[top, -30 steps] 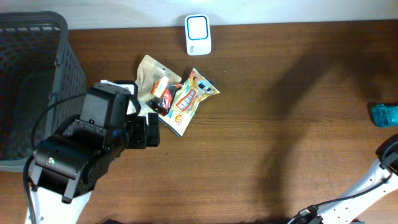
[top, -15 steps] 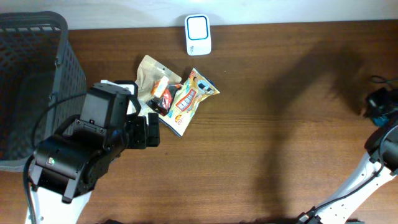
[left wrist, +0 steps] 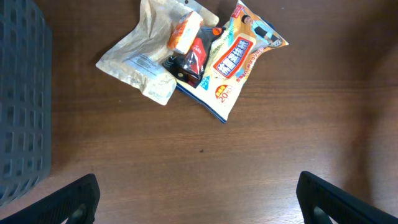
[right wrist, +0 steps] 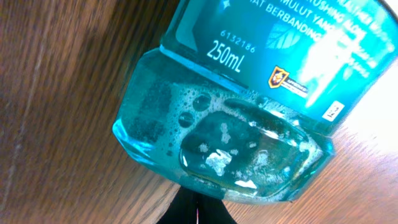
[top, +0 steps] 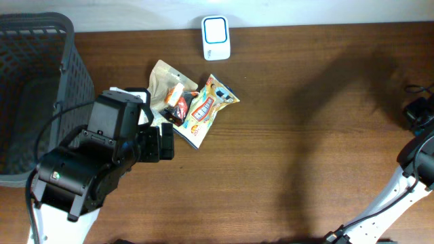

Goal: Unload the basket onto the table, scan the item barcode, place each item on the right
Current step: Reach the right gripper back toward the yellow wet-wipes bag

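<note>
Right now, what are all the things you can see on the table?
table: one, brown wood, under everything
basket: one, dark grey, left end of the table
white device: one, white with a blue outline, back edge
beige pouch: one, tan, left side of the snack pile
colourful bag: one, yellow, orange and blue, right side of the pile
black packet: one, black and red, on top between those two
small orange packet: one, orange and white, just behind the black one
teal bottle: one, see-through teal, right end of the table
left gripper: one, black, open, beside the snack pile
right gripper: one, black, shut, at the bottle's base; can't tell if it's gripping
</note>
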`<state>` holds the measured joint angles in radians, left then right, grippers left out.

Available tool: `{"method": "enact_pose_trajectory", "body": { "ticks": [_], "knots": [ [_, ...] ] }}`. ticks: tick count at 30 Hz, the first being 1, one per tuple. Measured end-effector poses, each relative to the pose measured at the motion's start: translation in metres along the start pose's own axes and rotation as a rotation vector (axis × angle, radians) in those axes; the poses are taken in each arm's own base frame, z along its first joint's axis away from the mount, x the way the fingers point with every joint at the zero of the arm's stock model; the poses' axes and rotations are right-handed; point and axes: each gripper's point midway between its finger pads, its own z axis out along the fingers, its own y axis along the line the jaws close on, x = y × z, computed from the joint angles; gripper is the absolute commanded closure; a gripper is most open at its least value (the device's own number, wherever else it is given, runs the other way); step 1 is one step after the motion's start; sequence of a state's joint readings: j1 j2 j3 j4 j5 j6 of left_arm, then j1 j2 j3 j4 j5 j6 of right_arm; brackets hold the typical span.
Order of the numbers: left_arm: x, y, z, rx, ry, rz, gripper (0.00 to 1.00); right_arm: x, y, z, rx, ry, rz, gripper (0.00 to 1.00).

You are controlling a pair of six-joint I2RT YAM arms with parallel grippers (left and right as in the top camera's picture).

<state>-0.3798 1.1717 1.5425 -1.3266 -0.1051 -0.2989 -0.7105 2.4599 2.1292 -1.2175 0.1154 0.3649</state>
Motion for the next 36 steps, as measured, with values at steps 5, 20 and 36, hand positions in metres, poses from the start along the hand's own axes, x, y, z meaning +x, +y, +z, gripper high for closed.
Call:
{"method": "enact_pose_trajectory", "body": {
  "ticks": [5,20,36],
  "knots": [
    [0.000,0.000,0.000,0.000,0.000,0.000,0.01,-0.006,-0.004,0.000,0.027,-0.029,-0.028,0.96],
    [0.000,0.000,0.000,0.000,0.000,0.000,0.01,-0.015,0.085,-0.173,-0.423,-0.207,-0.222,0.18],
    [0.000,0.000,0.000,0.000,0.000,0.000,0.01,0.307,0.352,-0.198,-0.737,0.009,-1.109,0.78]
  ]
}}
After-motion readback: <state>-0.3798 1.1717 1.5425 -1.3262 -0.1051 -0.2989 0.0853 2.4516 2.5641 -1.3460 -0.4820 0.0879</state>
